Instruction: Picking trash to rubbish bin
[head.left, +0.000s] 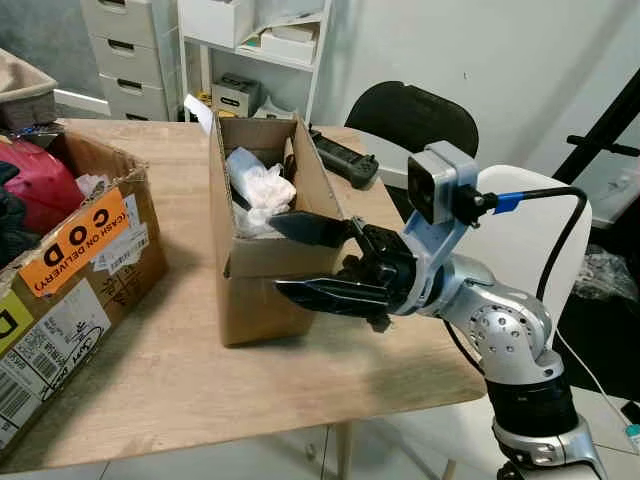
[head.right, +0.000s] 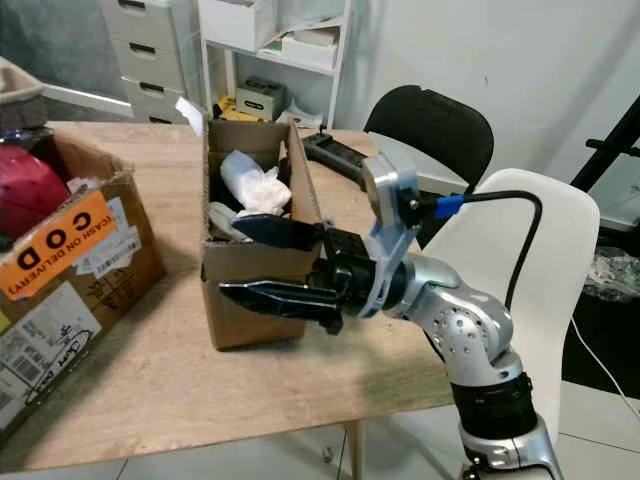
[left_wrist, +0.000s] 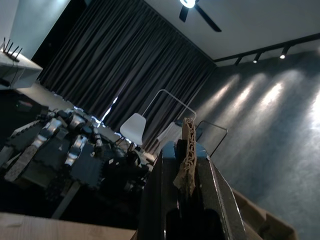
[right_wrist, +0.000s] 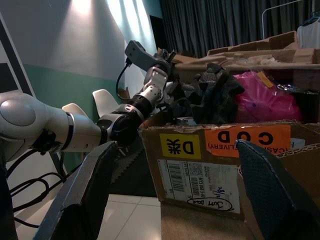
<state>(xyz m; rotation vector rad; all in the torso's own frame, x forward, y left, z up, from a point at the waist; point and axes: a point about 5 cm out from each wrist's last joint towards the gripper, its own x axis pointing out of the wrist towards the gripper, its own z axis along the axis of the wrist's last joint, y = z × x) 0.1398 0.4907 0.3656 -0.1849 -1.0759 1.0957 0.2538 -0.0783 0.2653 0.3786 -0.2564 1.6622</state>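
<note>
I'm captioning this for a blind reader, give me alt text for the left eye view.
The right end effector, open, reaches over the near corner of a small box of white trash on a wooden table. A larger box sits left.

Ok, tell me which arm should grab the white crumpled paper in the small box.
Right, probably: the right pincer hangs open at the small box, near the white paper; the left pincer is shut on a cardboard edge.

— What holds the trash?
— An open brown cardboard box (head.left: 262, 262), upright on the wooden table (head.left: 180, 380).
— And inside?
— Crumpled white paper and plastic (head.left: 258, 188), piled toward its near end.
</note>
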